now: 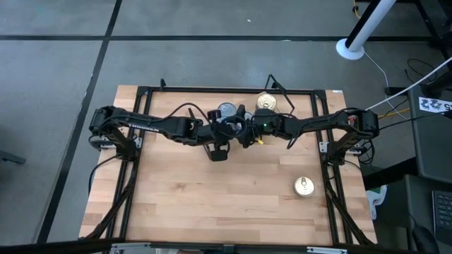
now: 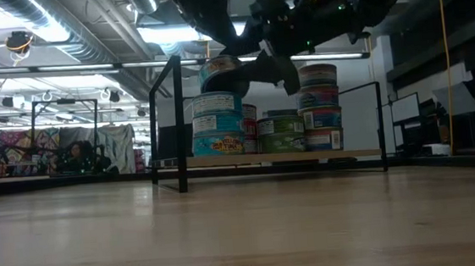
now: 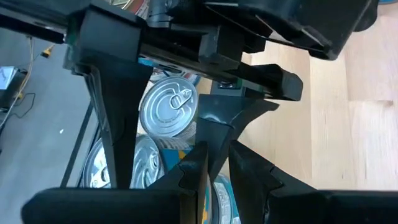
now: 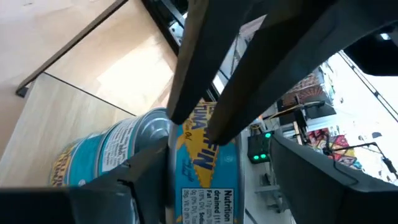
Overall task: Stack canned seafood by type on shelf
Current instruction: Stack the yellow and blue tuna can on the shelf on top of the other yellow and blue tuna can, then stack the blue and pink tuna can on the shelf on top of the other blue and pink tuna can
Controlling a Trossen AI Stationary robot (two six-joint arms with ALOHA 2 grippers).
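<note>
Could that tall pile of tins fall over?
Maybe. The top blue-labelled round tin looks tilted on the tall blue stack, so it could slide off. The left tool and right tool crowd together above the light wooden shelf and might bump the pile.

Wooden tabletop (image 1: 212,204), light butcher-block planks, fills the lower centre of the high view. Black frame rails (image 1: 126,190) run down its left and right edges. Grey floor (image 1: 56,77) with dark seam lines surrounds it. White post base (image 1: 350,48) at upper right, white cable trailing from it. Striped marker card (image 1: 432,104) at right edge. Low view: ceiling ducts and strip lights (image 2: 43,31) upper left; colourful clutter (image 2: 61,151) at mid left.
</note>
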